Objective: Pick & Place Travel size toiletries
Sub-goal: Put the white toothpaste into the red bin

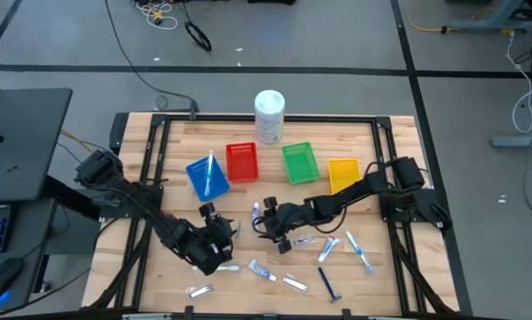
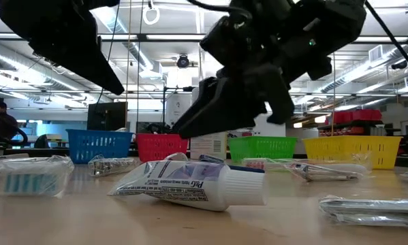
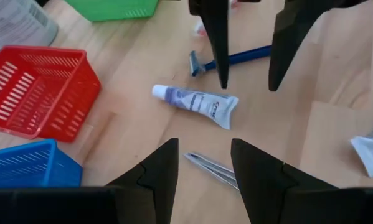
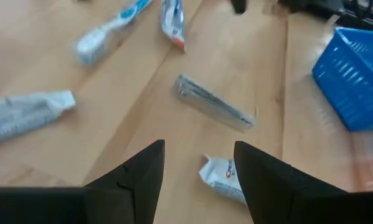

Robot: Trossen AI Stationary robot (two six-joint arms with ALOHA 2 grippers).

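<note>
Travel size toiletries lie flat and scattered on the near half of the wooden table. Among them are a white toothpaste tube, a blue razor, a silvery sachet and a toothbrush. My right gripper hangs open over a toothpaste tube, one finger on either side, clear of it. My left gripper faces it from the table's left and stands open above the sachet, holding nothing. One toothbrush leans inside the blue basket.
Blue, red, green and yellow baskets stand in a row across the table's middle. A white tub stands behind them. More tubes and sachets lie near the front edge. The two grippers are close together.
</note>
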